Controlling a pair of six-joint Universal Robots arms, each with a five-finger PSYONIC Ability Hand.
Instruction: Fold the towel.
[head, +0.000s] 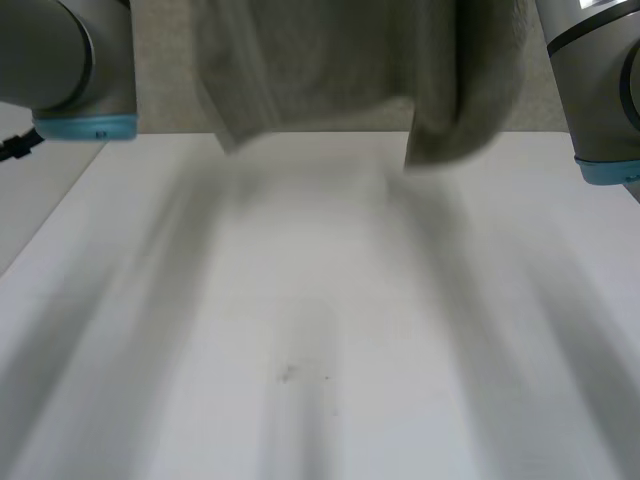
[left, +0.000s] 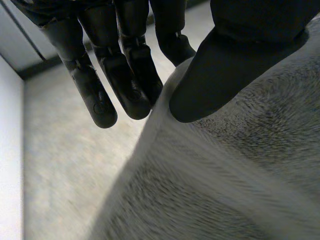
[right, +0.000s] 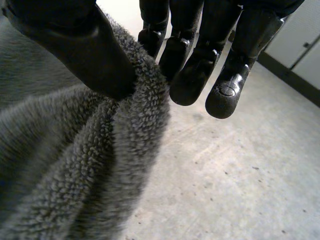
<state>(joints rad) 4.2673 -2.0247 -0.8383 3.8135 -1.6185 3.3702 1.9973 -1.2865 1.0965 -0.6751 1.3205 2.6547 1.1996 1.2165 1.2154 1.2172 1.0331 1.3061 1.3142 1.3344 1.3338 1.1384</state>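
No text, number or sign is readable on the towel (head: 330, 60) or the table (head: 320, 320). One fingertip (right: 227, 92) of the right hand (right: 195, 70) has a small round mark, without letters.

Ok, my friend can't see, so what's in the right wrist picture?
The robot's black right hand pinches a bunched-up bit of fluffy grey towel between its thumb and fingers. Beyond the towel is a pale speckled floor.

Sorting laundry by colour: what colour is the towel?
Plain grey towel, with no pattern; clearest in the right wrist view.
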